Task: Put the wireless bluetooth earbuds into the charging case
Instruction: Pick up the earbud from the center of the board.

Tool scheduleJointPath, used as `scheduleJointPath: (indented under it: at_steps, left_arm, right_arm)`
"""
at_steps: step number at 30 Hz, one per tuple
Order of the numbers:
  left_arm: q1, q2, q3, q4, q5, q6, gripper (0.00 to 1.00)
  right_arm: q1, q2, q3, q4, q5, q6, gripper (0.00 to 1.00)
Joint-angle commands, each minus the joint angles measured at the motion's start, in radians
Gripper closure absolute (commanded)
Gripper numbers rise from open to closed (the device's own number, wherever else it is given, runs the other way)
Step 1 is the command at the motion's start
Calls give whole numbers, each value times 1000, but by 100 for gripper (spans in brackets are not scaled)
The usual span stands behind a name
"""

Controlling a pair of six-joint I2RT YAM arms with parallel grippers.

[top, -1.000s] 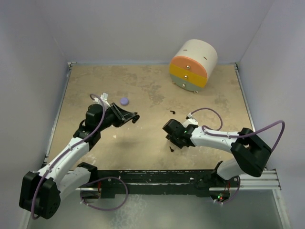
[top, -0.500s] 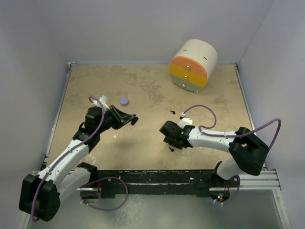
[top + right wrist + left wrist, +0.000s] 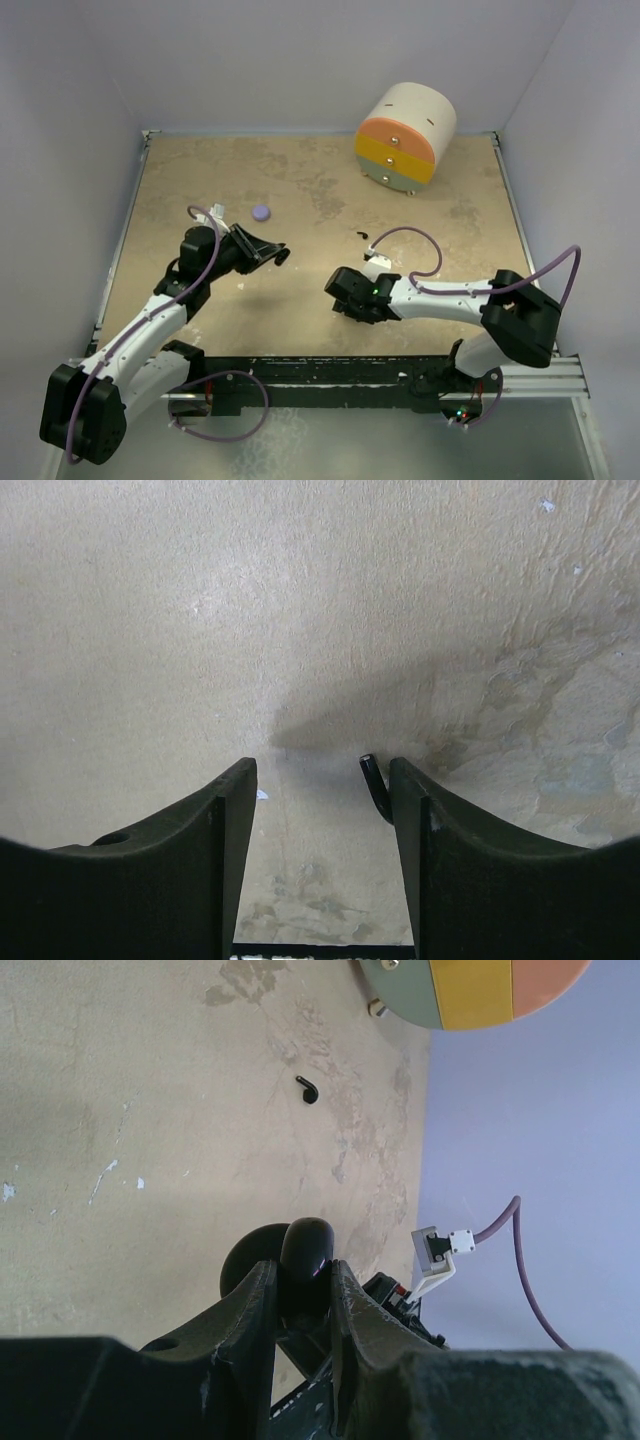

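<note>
Left gripper (image 3: 302, 1272) jaws clamping a glossy black rounded puck (image 3: 306, 1246), right gripper (image 3: 322, 770) jaws standing apart, hovering low near the tan table's (image 3: 200, 170) near edge, thin black earbud (image 3: 374, 785) lying just beside one finger, another tiny black earbud (image 3: 362, 236) lying mid-table.

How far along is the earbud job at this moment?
Done: no earbud visibly in a case. In hand: left claw shut on a black rounded piece, likely the case; right claw open around a black earbud. Left: grip it, insert it, then the other black earbud, loose.
</note>
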Motion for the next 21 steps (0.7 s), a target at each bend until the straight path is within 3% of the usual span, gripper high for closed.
scheduleJointPath:
  at_steps: [1, 21]
  left_arm:
    - [7, -15, -6, 57, -5, -7, 100]
    - [8, -15, -3, 49, -4, -3, 100]
  right_arm:
    - [12, -2, -46, -52, -50, 31, 42]
    - [41, 132, 35, -216, -15, 55, 48]
